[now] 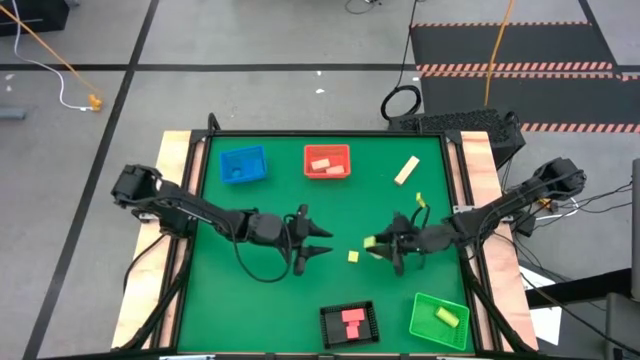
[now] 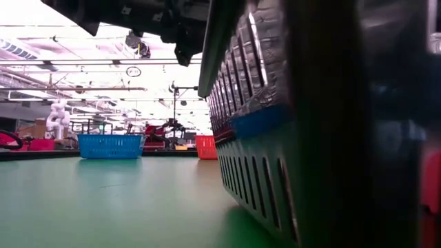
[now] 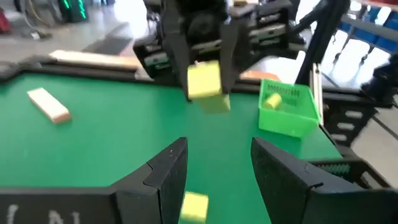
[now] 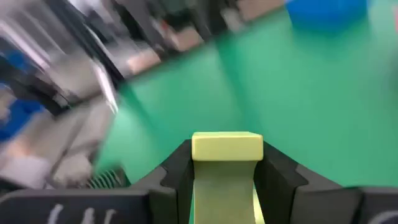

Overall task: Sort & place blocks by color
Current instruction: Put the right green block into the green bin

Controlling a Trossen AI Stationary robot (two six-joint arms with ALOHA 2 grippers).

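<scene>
Black slatted tray (image 1: pixel 348 325) holds a pink block (image 1: pixel 353 321); green tray (image 1: pixel 439 319), a yellow-green one. Right gripper (image 1: pixel 385 245) pinches a yellow-green block (image 4: pixel 227 147) above mid-table; left gripper (image 1: pixel 318 243) spread.

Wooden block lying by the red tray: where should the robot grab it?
Grab the wooden block at its middle, across its short width, from straight above. It lies flat and slanted, with bare table along both long sides. The open left tool is free; the right tool holds a yellow-green block.
</scene>
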